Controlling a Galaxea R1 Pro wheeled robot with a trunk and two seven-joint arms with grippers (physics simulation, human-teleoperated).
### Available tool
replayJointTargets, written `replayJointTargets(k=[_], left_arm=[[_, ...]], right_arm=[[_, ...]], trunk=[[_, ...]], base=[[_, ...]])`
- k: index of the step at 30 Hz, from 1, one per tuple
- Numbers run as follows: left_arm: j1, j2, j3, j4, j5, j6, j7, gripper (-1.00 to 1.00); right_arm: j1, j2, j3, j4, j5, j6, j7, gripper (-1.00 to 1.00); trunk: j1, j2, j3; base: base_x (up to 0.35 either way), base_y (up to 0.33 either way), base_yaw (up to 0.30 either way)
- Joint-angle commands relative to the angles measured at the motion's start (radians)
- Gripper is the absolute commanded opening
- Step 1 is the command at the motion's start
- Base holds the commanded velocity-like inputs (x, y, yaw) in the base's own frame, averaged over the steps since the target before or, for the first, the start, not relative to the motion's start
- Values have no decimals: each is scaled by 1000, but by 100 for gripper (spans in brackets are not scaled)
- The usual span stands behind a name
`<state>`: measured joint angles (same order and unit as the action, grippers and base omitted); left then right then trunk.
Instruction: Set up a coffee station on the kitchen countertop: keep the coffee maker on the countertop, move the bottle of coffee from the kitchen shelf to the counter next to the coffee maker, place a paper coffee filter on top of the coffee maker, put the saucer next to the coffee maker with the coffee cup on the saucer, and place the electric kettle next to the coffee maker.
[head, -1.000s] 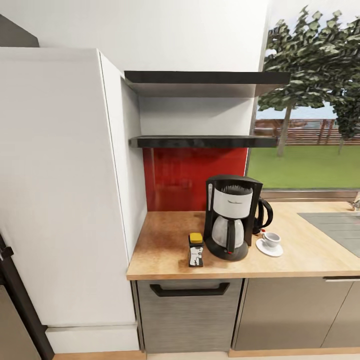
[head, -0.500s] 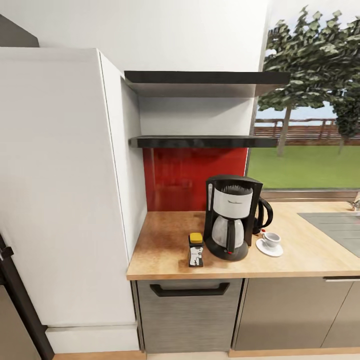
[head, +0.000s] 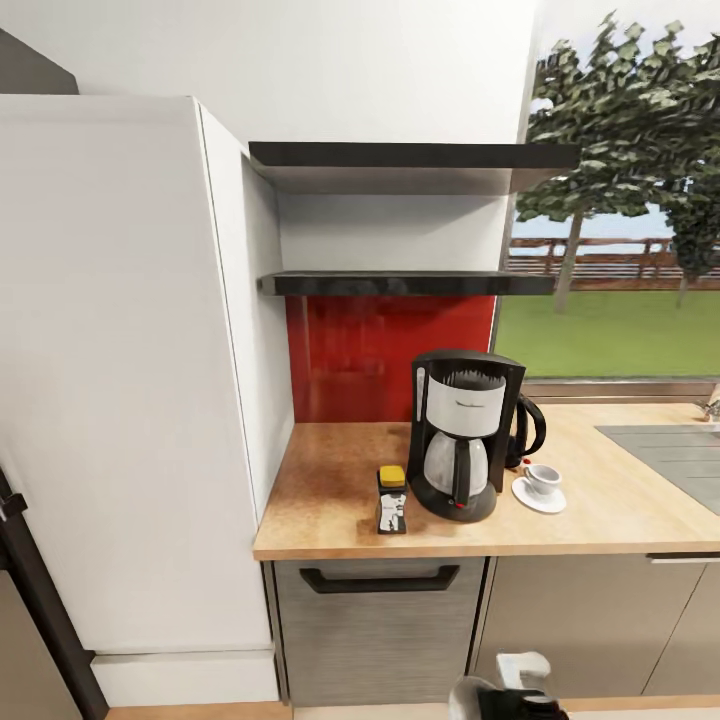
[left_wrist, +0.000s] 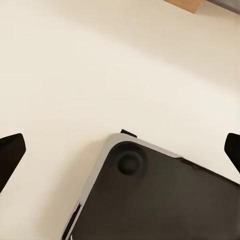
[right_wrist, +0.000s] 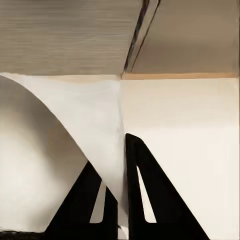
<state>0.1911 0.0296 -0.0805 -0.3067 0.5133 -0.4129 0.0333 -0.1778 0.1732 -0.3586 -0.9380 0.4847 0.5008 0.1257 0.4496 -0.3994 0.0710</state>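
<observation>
Right gripper (right_wrist: 117, 200) pinching white paper cone filter (right_wrist: 75, 130), fingers closed; left gripper (left_wrist: 120, 150) spread wide, empty; filter step underway; next: raise it onto tall black-and-white drip coffee maker (head: 462, 432).

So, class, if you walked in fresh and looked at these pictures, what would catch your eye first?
Probably the coffee maker, tall and black with a white band, standing on the kitchen countertop before a red wall panel. Beside it stand the bottle of coffee on one side and the coffee cup on its saucer on the other. In the right wrist view, the right gripper pinches the paper coffee filter.
</observation>
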Motion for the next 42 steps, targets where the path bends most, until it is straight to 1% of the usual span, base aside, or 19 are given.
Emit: replayJointTargets(k=[1, 2, 5, 6, 7, 8, 10, 12, 13, 14, 15, 17, 20, 24, 31, 35, 37, 39, 42], left_arm=[[1, 1, -9, -2, 8, -2, 4, 100], [1, 0, -11, 1, 8, -1, 4, 100], [1, -4, -12, 9, 7, 0, 3, 100], [1, -5, -13, 12, 7, -3, 3, 100], [1, -5, -12, 15, 8, -4, 3, 100], [1, -5, -12, 15, 8, -4, 3, 100], [1, -11, -12, 17, 6, -9, 3, 100], [1, -16, -12, 17, 6, -23, 3, 100], [1, -20, -11, 17, 6, -35, 4, 100], [1, -20, -11, 17, 10, -37, 6, 100], [1, -20, -11, 17, 12, -37, 7, 100], [1, -20, -9, 17, 17, -36, 13, 100], [1, -18, -6, 17, 22, -32, 17, 100], [1, -16, -2, 22, 27, -28, 18, 100], [1, -18, 1, 72, 50, -27, 18, 100], [1, -15, 1, 101, 113, -27, 18, 100], [1, -14, 1, 110, 147, -27, 17, 100], [1, -13, 1, 112, 157, -27, 17, 100], [1, -13, 1, 115, 168, -26, 17, 100]], right_arm=[[0, 1, 14, -47, -8, 22, 10, -100], [0, 1, 61, -148, -102, 88, 17, -100], [0, 1, 130, -288, -212, 182, 19, -100], [0, 1, 173, -443, -245, 302, 20, -100], [-1, 1, 181, -542, -271, 356, 21, -100], [-2, 1, 182, -554, -280, 363, 21, -100], [-31, 1, 184, -594, -334, 390, 21, -100], [-63, 1, 184, -601, -351, 400, 21, -100], [-176, 1, 183, -604, -404, 500, 20, -100], [-236, 1, 182, -605, -431, 546, 19, -100], [-255, 1, 182, -605, -438, 546, 19, -100], [-354, 1, 181, -605, -468, 546, 19, -100], [-456, 1, 180, -603, -507, 546, 19, -100], [-566, 1, 178, -600, -550, 546, 16, -100], [-770, 1, 148, -566, -571, 546, 11, -100], [-894, 1, 90, -447, -573, 546, 11, -100], [-975, 1, 52, -342, -573, 546, 10, -100], [-1015, 1, 33, -283, -574, 546, 5, -100], [-1109, 1, -13, -123, -574, 546, -40, -100]], trunk=[[0, -1, 0], [0, -1, 0], [0, -1, 0], [0, -1, 0], [0, -1, 0], [0, -1, 0], [0, -1, 0], [0, -1, 0], [0, -1, 0], [0, -1, 0], [0, -1, 0], [0, -1, 0], [0, -1, 0], [0, -1, 0], [0, -1, 0], [0, -1, 0], [0, -1, 0], [0, -1, 0], [0, -1, 0]], base=[[0, 0, 0], [0, 0, 0], [0, 0, 0], [0, 0, 0], [0, 0, 0], [0, 0, 0], [0, 0, 0], [0, 0, 0], [0, 0, 0], [0, 0, 0], [0, 0, 0], [0, 0, 0], [0, 0, 0], [0, 0, 0], [0, 0, 0], [0, 0, 0], [0, 0, 0], [0, 0, 0], [0, 0, 0]])
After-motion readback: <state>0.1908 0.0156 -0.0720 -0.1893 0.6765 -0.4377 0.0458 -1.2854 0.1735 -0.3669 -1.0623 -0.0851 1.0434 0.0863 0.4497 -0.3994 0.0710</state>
